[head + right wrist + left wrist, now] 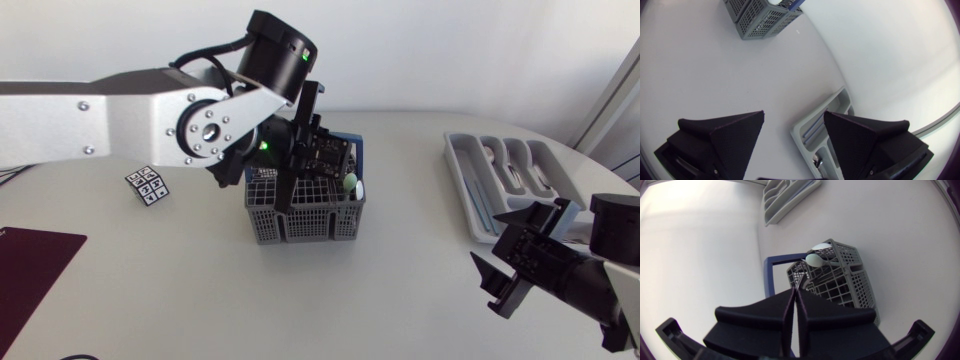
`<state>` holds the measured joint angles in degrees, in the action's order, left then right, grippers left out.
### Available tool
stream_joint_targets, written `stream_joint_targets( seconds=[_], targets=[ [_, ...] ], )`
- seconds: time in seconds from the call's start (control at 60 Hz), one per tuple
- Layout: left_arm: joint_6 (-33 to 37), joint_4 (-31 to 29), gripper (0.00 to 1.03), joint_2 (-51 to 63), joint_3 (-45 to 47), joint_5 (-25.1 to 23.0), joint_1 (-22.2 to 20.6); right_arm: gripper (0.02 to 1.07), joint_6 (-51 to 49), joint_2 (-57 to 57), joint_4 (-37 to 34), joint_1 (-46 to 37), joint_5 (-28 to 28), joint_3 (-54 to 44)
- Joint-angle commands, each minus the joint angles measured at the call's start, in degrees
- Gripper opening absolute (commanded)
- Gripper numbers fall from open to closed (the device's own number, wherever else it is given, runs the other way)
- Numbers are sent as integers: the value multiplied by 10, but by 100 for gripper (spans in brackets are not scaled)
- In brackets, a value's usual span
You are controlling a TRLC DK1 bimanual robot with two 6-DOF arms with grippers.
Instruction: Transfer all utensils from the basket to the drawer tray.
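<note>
Head view: spoon (350,184) upright in basket (310,224).

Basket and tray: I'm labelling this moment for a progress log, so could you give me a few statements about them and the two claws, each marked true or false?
1. The left claw is close to the basket. True.
2. The right claw is shut on a spoon. False: it is open and holds nothing, with its fingers spread above the tray.
3. A white spoon stands in the basket. True.
4. The tray holds nothing. False: some cutlery already lies in its compartments.
5. The basket lies tipped on its side. False: it stands upright on the table.
</note>
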<state>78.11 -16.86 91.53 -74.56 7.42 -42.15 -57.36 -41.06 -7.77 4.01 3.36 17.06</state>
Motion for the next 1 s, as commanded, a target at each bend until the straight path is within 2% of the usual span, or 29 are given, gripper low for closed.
stream_joint_targets(
  seconds=[0.0,0.117,0.25,0.283,0.5,0.617,0.767,0.833,0.983],
  targets=[
    [13,-16,4,-28,-32,8,-1,89,16,10,-11,14,-10,-11],
    [-7,-55,4,-48,-56,8,-8,89,30,25,-22,26,-12,-5],
    [-74,-129,4,-61,-108,6,-19,89,50,40,-37,39,-14,8],
    [-107,-150,4,-66,-124,6,-26,89,59,43,-40,43,-14,12],
    [-254,-198,4,-72,-154,6,-45,89,123,64,-68,84,-13,41],
    [-357,-220,4,-68,-156,6,-57,89,177,72,-87,125,-13,67],
    [-489,-255,4,-33,-165,4,-82,89,240,72,-88,172,-14,97],
    [-521,-271,4,-15,-175,-7,-87,89,260,68,-85,192,-18,105],
    [-616,-289,4,30,-208,-37,-94,89,302,36,-59,274,-77,121]
  ],
)
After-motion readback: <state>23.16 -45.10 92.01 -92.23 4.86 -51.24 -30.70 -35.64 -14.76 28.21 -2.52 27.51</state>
